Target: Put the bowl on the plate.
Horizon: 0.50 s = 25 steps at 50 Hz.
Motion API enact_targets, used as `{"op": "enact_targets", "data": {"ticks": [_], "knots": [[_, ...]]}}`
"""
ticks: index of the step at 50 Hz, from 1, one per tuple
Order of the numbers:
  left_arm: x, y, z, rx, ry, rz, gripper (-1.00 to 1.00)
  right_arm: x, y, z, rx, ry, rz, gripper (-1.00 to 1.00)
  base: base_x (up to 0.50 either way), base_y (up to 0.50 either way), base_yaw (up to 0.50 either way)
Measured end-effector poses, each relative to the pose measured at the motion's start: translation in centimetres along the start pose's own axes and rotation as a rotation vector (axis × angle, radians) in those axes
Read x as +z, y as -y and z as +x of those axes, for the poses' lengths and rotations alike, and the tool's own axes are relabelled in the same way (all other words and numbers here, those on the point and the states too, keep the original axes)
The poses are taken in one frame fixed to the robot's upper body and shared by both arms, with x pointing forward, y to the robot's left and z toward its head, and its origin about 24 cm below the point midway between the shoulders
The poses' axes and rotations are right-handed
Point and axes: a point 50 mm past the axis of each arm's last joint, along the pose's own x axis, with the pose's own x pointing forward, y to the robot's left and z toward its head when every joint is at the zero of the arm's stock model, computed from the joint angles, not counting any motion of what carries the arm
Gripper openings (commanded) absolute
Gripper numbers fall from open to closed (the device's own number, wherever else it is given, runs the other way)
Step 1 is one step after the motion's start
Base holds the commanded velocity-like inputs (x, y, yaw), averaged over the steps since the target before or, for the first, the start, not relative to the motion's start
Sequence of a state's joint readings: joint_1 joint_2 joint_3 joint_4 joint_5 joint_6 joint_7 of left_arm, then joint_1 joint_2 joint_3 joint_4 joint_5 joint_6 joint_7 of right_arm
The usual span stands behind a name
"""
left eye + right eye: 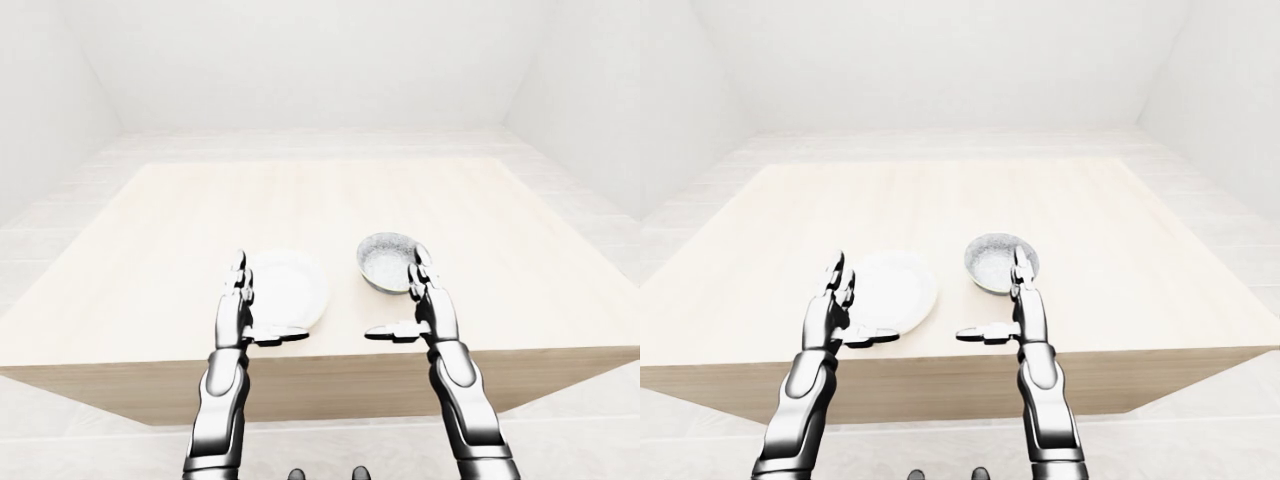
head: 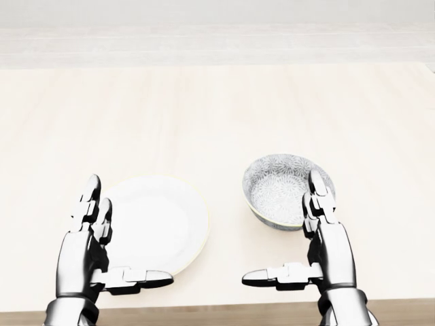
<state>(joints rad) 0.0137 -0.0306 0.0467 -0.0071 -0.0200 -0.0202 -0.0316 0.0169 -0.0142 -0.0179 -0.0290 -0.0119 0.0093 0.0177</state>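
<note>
In the head view I count one table (image 2: 204, 115), pale wood, with one plate (image 2: 160, 224) and one bowl (image 2: 280, 183) on it, and my two hands. The plate is white and lies at lower left. The bowl is patterned grey and stands upright just to its right, apart from it and not on it. My left hand (image 2: 83, 252) is at the plate's left edge, its two long fingers (image 2: 92, 195) straight up the view and close together, its thumb (image 2: 136, 278) stuck out sideways across the plate's lower rim. My right hand (image 2: 332, 252) mirrors it at the bowl's right side, fingers straight, thumb pointing left below the bowl. Both hands are spread and grip nothing. The right fingertips overlap the bowl's rim, but I cannot tell whether they touch. In the left-eye view I see the whole tabletop, both things near its bottom edge, a pale tiled floor (image 1: 560, 190) around it and white walls (image 1: 320, 60) beyond. The right-eye view shows the same from slightly aside: one plate, one bowl, two open hands.
</note>
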Motion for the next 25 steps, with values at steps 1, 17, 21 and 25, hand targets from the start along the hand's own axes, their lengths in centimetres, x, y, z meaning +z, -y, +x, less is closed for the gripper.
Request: {"op": "enact_targets", "data": {"ticks": [1,17,21,25], "knots": [[0.1,-0.1,0.0,-0.001,0.000,0.007,1.00,0.0,0.1,0.0,0.000,0.001,0.003,1.00,0.00,0.00,0.00],[1.5,-1.3,0.2,-0.005,0.019,0.078,1.00,1.3,0.8,0.0,-0.004,0.026,0.006,1.00,0.00,0.00,0.00],[2.0,-1.4,0.3,-0.006,0.026,0.088,1.00,1.7,0.9,0.1,-0.003,0.035,-0.001,1.00,0.00,0.00,0.00],[2.4,-1.5,0.3,-0.008,0.031,0.098,1.00,2.3,1.0,0.2,-0.002,0.052,-0.009,1.00,0.00,0.00,0.00]]}}
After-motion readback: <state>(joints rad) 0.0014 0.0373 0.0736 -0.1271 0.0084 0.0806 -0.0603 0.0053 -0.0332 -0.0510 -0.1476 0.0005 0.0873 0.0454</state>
